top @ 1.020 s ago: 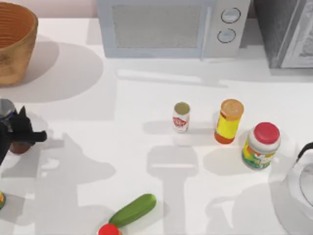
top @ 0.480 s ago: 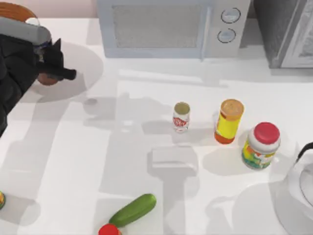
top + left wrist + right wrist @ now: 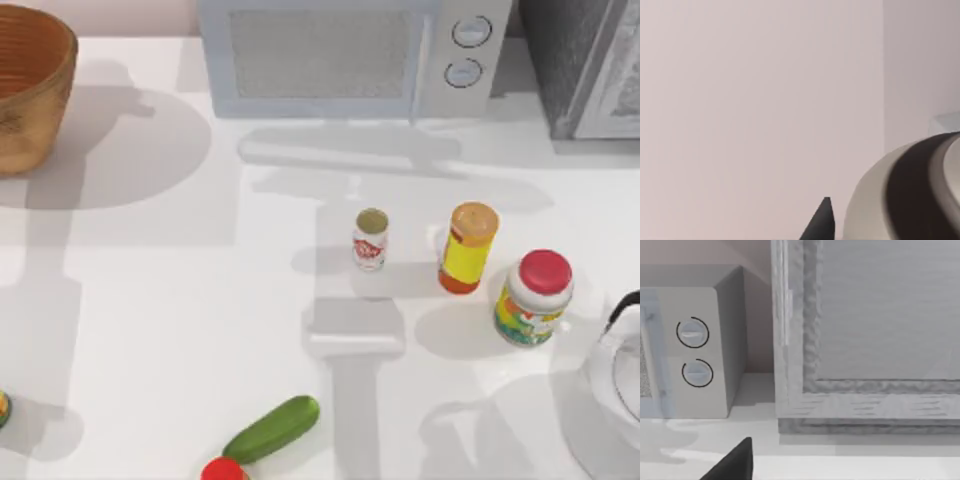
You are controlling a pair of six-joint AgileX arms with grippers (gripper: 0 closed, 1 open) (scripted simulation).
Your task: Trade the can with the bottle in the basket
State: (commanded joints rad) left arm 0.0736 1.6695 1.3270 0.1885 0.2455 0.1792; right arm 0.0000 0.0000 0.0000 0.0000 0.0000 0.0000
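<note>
The can (image 3: 371, 239) stands mid-worktop (image 3: 180, 300), just left of a yellow container (image 3: 467, 248). The basket (image 3: 30, 90) sits far left at the back. The left wrist view faces a bare wall, with a dark tip at its edge. I cannot tell how either gripper is set.

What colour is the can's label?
White with red on the can, olive-grey top; best in the top view.

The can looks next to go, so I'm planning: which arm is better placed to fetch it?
Right, probably: the can stands right of the table's middle, and the right wrist view faces the microwave behind it.
</note>
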